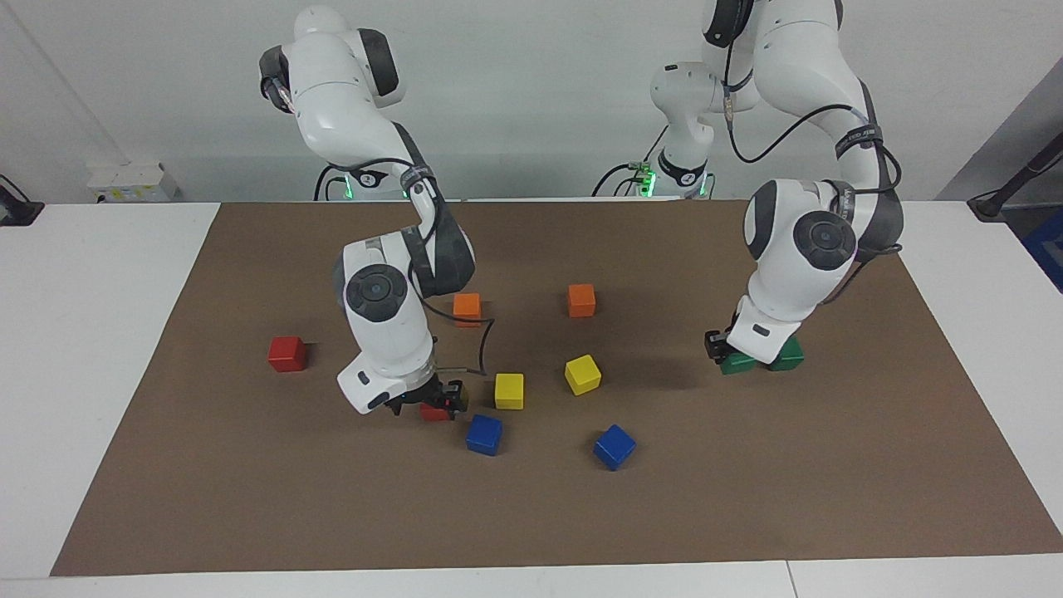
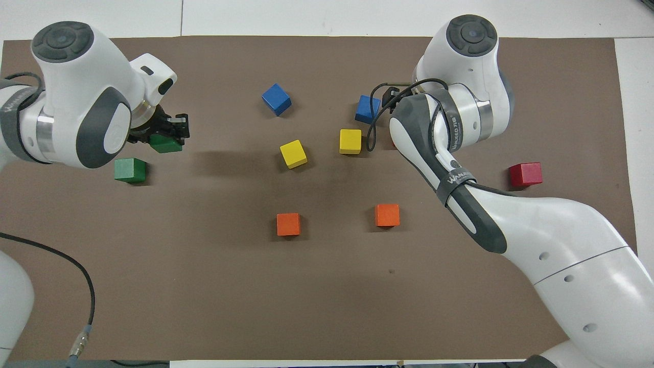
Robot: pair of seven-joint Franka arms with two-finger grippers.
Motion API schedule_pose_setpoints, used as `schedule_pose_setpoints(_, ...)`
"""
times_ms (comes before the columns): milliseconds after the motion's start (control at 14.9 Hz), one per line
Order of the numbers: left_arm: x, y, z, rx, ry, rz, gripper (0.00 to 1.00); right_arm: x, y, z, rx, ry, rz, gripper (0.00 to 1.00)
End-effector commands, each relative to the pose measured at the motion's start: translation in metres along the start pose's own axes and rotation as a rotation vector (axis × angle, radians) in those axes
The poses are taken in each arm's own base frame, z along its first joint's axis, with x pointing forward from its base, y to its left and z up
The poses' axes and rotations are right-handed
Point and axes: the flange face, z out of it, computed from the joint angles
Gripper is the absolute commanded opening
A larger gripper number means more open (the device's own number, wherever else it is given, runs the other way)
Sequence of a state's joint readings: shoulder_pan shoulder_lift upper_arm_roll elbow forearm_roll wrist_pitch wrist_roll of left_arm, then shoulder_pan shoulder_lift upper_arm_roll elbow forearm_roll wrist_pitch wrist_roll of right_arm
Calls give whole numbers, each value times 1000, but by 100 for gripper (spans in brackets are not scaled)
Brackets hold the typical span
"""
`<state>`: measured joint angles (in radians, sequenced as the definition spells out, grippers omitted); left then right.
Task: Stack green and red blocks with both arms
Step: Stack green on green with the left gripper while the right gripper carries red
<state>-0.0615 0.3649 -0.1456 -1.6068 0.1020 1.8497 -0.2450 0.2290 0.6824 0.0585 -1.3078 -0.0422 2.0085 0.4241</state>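
Altogether two green blocks [image 1: 786, 355] [image 1: 736, 363], two red blocks [image 1: 286, 354] [image 1: 432, 411]

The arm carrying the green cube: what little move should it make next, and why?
Probably shift the left gripper slightly toward the other green cube until it is squarely above it, then lower. It is shut on a green cube that hangs beside, not yet over, the one on the mat. The right gripper is open, still above a red cube.

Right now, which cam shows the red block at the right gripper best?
Facing view: the red block shows low under the right gripper, beside a yellow block. Overhead, the right arm covers nearly all of it.
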Motion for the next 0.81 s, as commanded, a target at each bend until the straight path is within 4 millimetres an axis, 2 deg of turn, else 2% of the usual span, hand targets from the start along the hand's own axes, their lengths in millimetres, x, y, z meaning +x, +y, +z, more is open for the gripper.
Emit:
schedule_pose_setpoints(0,-14,-50,7,6,-16,76,0,-16,5,3,-6,-10,5,100)
schedule_pose_setpoints(336,-16,-110,20,-7,-9,93,0,-29,4,17,-3,-5,1,100)
schedule_pose_setpoints(739,-23,-152,36,-92,43,-15,0,-41,3,27,-1,-1,-9,100)
